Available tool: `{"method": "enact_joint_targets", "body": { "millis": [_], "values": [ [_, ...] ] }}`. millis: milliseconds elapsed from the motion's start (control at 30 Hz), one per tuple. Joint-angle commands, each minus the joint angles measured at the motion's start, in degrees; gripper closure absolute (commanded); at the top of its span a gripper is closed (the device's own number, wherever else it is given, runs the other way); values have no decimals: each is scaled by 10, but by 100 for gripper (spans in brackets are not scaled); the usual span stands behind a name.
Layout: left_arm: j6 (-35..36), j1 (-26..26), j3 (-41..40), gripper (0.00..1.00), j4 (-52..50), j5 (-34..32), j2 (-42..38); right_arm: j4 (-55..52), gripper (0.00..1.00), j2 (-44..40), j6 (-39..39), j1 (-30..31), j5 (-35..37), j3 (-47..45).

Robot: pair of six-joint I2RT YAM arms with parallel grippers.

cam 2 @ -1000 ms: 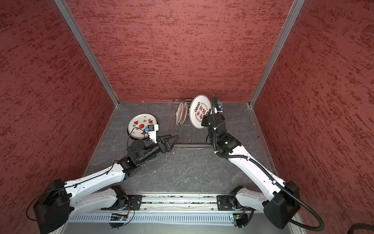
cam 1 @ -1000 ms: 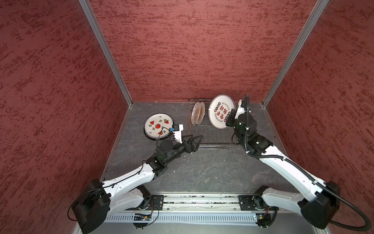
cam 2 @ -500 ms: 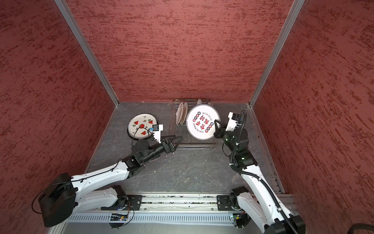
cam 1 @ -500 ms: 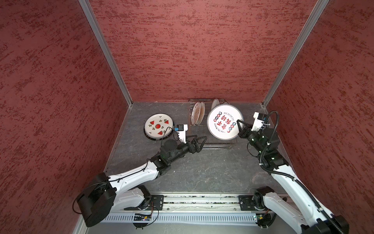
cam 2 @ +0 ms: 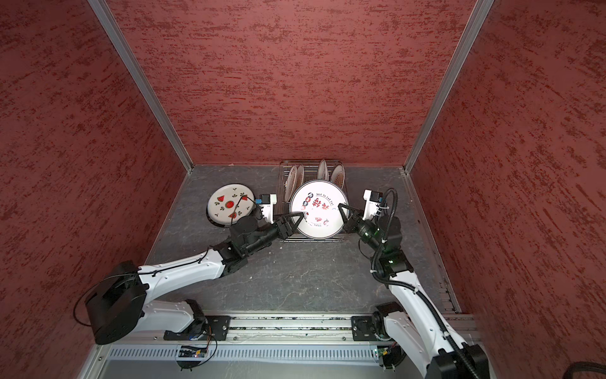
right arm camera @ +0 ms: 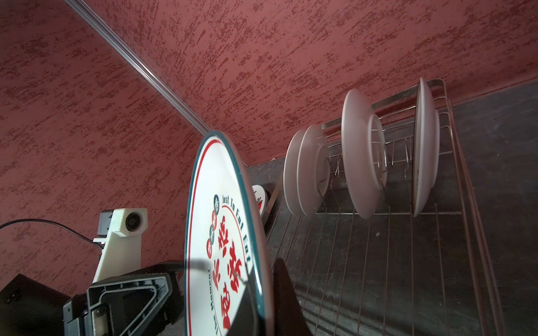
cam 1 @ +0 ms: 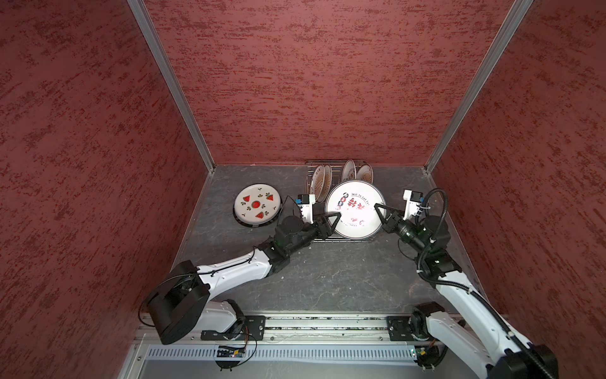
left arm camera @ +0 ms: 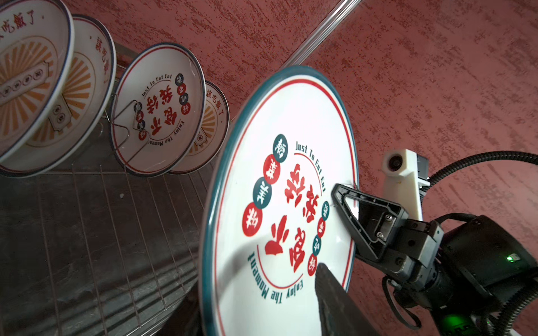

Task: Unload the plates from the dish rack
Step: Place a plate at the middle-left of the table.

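A white plate with red characters (cam 1: 355,210) (cam 2: 319,210) hangs tilted over the front of the dish rack (cam 1: 341,240), its face turned up. My right gripper (cam 1: 377,206) is shut on the plate's right rim, one finger on each side (right arm camera: 285,293). My left gripper (cam 1: 337,215) straddles the opposite rim. One of its fingers (left arm camera: 334,299) lies across the printed face and the other is hidden behind the plate, so its grip is unclear. Several more plates (left arm camera: 157,110) stand upright in the rack (right arm camera: 407,261).
A watermelon-printed plate (cam 1: 257,205) lies flat on the dark table left of the rack, seemingly on top of a dark-rimmed one. Red walls close in the back and both sides. The arms' mounting rail (cam 1: 311,323) runs along the front.
The right gripper has carried the red-character plate from upright at the rack down and forward, turning its face up. The left gripper has moved right to the plate's left rim and its jaws have narrowed.
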Motion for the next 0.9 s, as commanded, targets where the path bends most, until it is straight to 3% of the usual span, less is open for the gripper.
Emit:
{"method": "enact_joint_targets", "body": {
  "millis": [0,200,433,633,767,867],
  "values": [
    [-5,-7,8,55,7,-8,-1,56,100,-16,11,-1,-22,0],
    [-8,-6,10,68,13,2,0,69,100,-12,27,-1,-48,-9],
    [-19,-6,11,87,8,6,2,61,99,-8,19,-1,-30,-13],
    [-32,-6,10,100,14,3,11,72,67,6,23,-1,-18,-23],
    [-38,1,12,100,17,-13,10,71,57,10,19,-1,-18,-25],
    [-73,21,7,100,44,15,15,67,49,8,15,-1,-25,-26]
  ]
}}
